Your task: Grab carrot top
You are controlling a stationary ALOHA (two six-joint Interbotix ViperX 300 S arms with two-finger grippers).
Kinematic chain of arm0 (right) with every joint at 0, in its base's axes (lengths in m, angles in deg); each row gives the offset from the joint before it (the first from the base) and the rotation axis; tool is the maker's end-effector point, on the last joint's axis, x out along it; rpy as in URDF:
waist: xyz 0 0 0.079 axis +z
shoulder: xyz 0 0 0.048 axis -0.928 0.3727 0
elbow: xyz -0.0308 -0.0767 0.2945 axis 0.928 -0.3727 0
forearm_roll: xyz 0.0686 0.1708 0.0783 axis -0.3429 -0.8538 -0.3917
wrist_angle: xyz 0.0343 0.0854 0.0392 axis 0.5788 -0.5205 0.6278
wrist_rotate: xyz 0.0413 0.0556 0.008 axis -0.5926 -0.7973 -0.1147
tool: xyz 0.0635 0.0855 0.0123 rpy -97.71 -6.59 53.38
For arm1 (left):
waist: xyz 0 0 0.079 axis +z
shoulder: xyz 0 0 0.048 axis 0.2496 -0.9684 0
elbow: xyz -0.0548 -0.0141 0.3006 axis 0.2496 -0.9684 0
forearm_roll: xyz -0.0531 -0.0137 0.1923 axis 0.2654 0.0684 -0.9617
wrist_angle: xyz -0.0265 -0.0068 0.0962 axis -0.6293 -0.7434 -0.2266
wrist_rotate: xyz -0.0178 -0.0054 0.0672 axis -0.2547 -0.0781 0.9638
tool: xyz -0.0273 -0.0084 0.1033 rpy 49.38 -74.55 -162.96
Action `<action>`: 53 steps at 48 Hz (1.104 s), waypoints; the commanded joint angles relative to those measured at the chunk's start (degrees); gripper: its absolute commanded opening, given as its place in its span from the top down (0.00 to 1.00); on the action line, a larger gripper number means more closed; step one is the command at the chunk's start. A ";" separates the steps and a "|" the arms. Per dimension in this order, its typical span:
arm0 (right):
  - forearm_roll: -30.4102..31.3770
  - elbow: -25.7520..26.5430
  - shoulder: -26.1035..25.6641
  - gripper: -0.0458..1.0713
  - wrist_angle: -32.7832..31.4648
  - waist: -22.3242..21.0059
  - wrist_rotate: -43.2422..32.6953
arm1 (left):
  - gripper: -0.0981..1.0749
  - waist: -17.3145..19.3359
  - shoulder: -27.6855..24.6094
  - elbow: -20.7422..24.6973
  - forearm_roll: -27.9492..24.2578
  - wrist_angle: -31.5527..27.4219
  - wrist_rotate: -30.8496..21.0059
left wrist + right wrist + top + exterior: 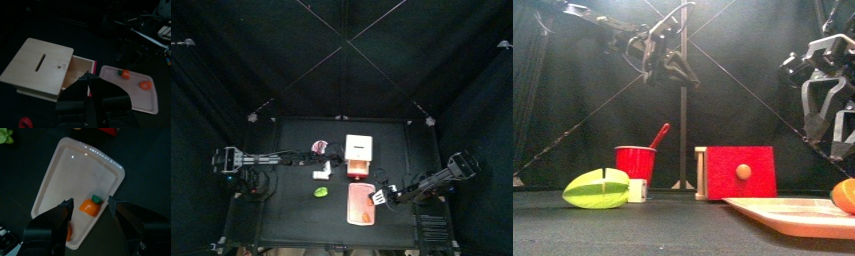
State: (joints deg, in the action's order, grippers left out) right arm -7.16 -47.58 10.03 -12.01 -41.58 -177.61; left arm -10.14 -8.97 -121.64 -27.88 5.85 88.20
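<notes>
Jaws of right gripper [89,203] spread wide, hovering above carrot top [91,205] lying on pink tray [80,173], seemingly lined up for a straddling descent. Left gripper [89,80] jaws together, raised over wooden box [41,67].

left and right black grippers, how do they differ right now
The left gripper has its jaws closed together, above the slotted wooden box; the right gripper has its jaws spread wide.

The left gripper holds nothing and nothing lies between its jaws; the right gripper hangs over the pale pink plastic tray, straddling the orange carrot top piece with green stub.

Both are black two-jaw grippers.
</notes>
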 commanded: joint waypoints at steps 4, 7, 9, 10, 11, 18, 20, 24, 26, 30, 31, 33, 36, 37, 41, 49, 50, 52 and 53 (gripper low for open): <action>-3.87 1.32 -0.88 0.15 0.62 -0.44 0.09 | 0.50 -3.34 3.34 -5.10 -0.97 5.10 0.26; -5.80 1.32 -0.70 0.15 0.62 -0.44 0.18 | 0.50 -4.66 4.04 -6.77 -2.37 6.15 0.26; -6.77 1.32 -0.53 0.15 0.62 -0.35 0.18 | 0.50 -5.54 4.66 -7.82 -3.52 6.68 0.18; -7.21 1.32 -0.53 0.16 0.62 -0.35 0.18 | 0.50 -5.89 5.01 -8.35 -4.13 6.94 0.18; -7.47 1.32 -0.35 0.16 0.62 -0.35 0.18 | 0.50 -6.42 5.54 -9.23 -4.92 7.38 0.18; -9.58 1.41 0.18 0.16 1.67 -0.62 0.18 | 0.50 -8.88 8.61 -13.18 -7.38 10.99 0.00; -9.84 1.41 0.26 0.16 2.46 -0.70 0.18 | 0.50 -9.32 9.58 -14.33 -7.47 12.66 0.00; -10.46 0.70 0.44 0.16 4.13 -1.32 0.18 | 0.50 -9.58 11.60 -16.26 -7.38 16.00 -0.18; -10.72 0.18 0.70 0.16 5.01 -1.93 0.09 | 0.50 -9.67 12.66 -17.49 -7.12 17.40 -0.18; -10.99 -0.35 1.41 0.16 6.59 -2.99 0.09 | 0.50 -9.93 14.24 -19.42 -6.77 19.51 -0.18; -11.07 -0.26 1.67 0.16 6.86 -3.25 0.09 | 0.50 -9.93 14.41 -19.86 -6.59 19.86 -0.18; -11.16 -0.09 2.37 0.16 7.56 -3.69 0.18 | 0.50 -10.02 14.94 -20.39 -6.42 20.39 -0.18; -10.99 0.26 3.43 0.16 8.26 -4.13 0.18 | 0.50 -10.20 15.21 -20.92 -6.06 20.57 -0.18; -10.90 0.35 3.78 0.16 8.53 -4.31 0.18 | 0.50 -10.20 15.21 -20.92 -5.98 20.57 -0.18; -10.46 0.70 5.27 0.16 9.05 -4.75 0.18 | 0.50 -10.20 15.03 -20.83 -5.98 20.65 -0.18; -10.55 0.44 6.94 0.16 9.05 -5.36 0.18 | 0.50 -10.37 14.41 -20.65 -5.98 20.65 -0.18; -10.46 0.62 7.21 0.16 9.05 -5.36 0.18 | 0.50 -10.46 14.41 -20.65 -5.89 20.57 -0.18; -10.37 0.79 7.47 0.16 9.23 -5.45 0.18 | 0.50 -10.55 14.33 -20.65 -5.98 20.57 -0.18; -10.37 0.88 7.65 0.16 9.23 -5.45 0.18 | 0.50 -10.55 14.33 -20.65 -5.89 20.65 -0.18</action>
State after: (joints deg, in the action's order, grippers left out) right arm -17.71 -47.93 17.85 -3.22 -46.76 -177.52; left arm -20.43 5.44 -143.26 -33.86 25.88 88.03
